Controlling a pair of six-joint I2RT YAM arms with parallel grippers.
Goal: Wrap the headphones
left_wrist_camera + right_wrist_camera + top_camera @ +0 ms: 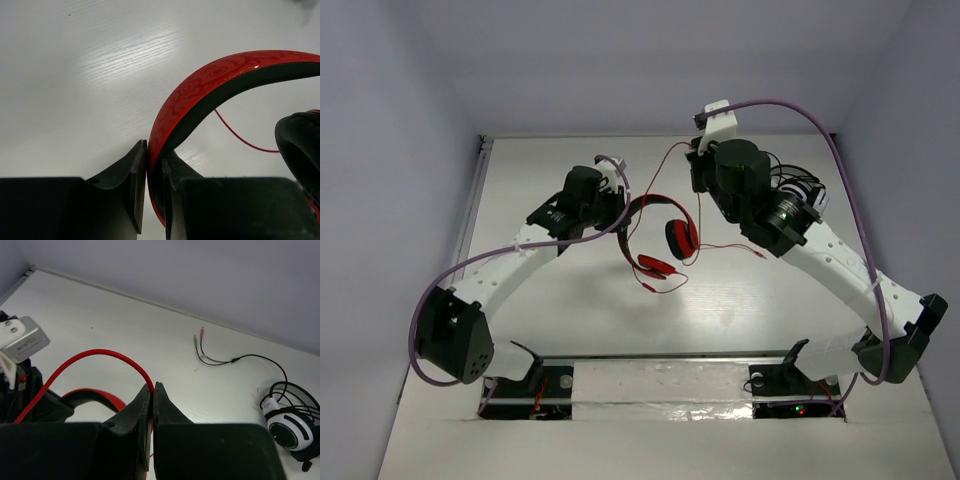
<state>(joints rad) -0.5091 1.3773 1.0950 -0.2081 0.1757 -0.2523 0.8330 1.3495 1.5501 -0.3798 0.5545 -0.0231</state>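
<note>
The red headphones point(660, 235) are held up over the middle of the table, ear cups point(682, 238) hanging toward the near side. My left gripper point(618, 212) is shut on the red-and-black headband point(210, 87), which runs between its jaws in the left wrist view. My right gripper point(698, 160) is shut on the thin red cable point(95, 356), which arcs from its jaws to the left in the right wrist view. More cable trails across the table point(730, 247) to the right of the cups. My left gripper point(154, 150) and my right gripper point(153, 386) show their jaws pinched tight.
White-and-black headphones point(292, 422) with a black cable and coloured plugs point(200, 335) lie at the back right, under my right arm point(800, 205). A rail runs along the table's left edge point(475, 190). Arm bases stand at the near edge point(670, 385).
</note>
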